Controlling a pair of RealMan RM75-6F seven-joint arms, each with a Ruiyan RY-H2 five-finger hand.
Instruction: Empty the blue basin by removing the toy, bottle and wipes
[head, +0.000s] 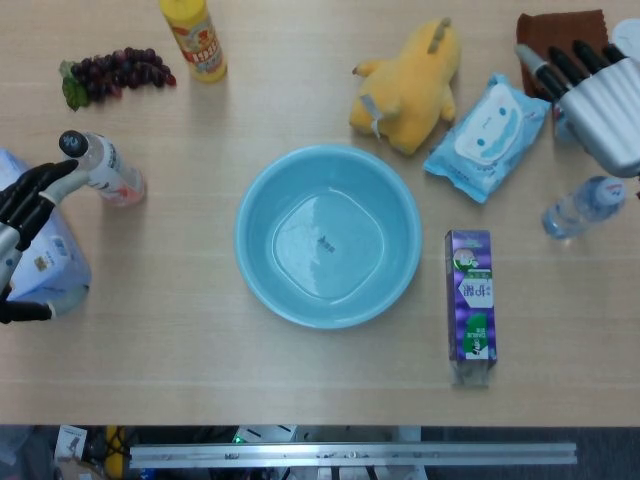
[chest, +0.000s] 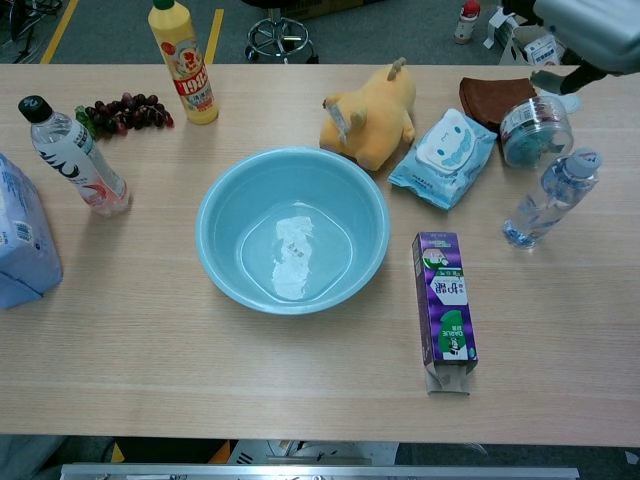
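Observation:
The blue basin stands mid-table with nothing inside. Behind it on the right lies the yellow toy. The wipes pack lies flat on the table beside the toy. A black-capped bottle stands at the left. My right hand hovers open at the far right, apart from the wipes, fingers stretched. At the left edge my left hand is open, its fingertips close to the bottle's cap.
A clear water bottle, a round jar and a brown cloth sit near my right hand. A purple carton lies right of the basin. A yellow bottle, grapes and a blue package occupy the left.

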